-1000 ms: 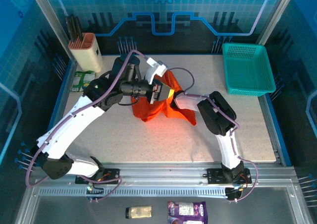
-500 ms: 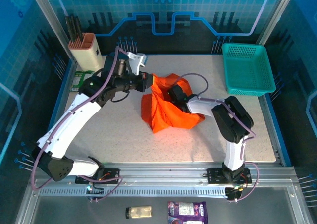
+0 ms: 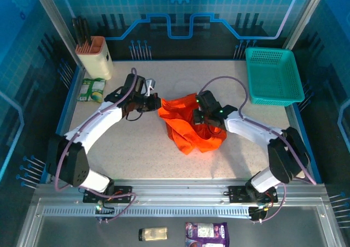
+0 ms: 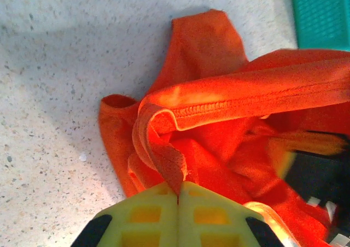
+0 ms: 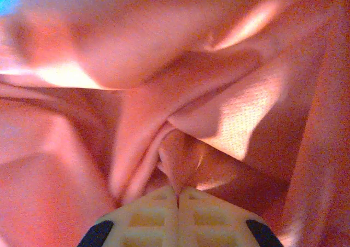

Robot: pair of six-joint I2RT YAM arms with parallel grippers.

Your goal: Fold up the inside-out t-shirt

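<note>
L claw pinching t-shirt hem at its 10 o'clock, R claw pinching cloth nr its middle. Shirt's a bunched heap, centre of worktop; no fold made yet, all to do.

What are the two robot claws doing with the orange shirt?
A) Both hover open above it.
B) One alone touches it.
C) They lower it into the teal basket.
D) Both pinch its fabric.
D: the left gripper is shut on a hemmed edge of the t-shirt, and the right gripper is shut on a fold of it.
</note>
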